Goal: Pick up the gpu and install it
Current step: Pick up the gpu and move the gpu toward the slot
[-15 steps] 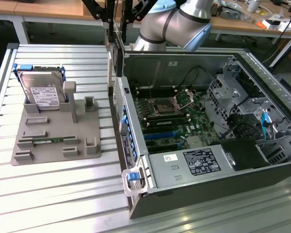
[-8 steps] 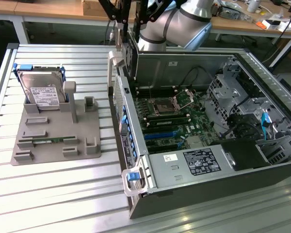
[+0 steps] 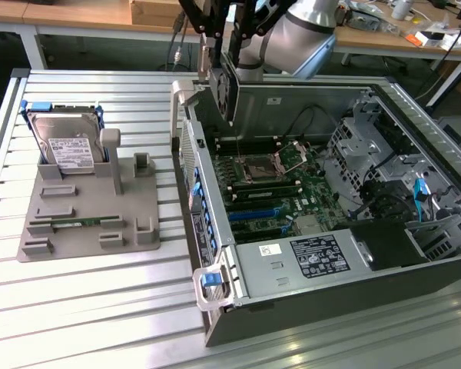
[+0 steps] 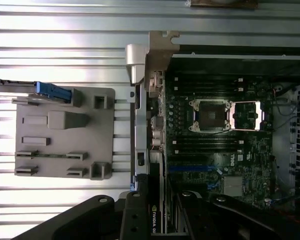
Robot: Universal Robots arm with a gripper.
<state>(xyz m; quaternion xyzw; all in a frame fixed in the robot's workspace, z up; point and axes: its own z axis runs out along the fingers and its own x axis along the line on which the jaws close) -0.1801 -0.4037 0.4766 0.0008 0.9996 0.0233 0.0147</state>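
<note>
Currently gpu [image 3: 229,96] in upper centre of exterior view, hanging on edge above open computer case [image 3: 315,304], clear of motherboard [image 3: 292,204]. Hand [image 3: 221,73] clamped on gpu's upper part, one finger on each flat face. Long axis appears up-down, lower end pointing into case; faces roughly parallel to case wall nearest grey fixture [image 3: 77,242]. Fixture, at frame left on bench [image 3: 92,307], holds hard drive [image 3: 65,146] upright and green memory stick [image 3: 69,224] lying in slot.

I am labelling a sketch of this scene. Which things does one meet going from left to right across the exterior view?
hard drive → gpu → CPU socket → blue cable
</note>
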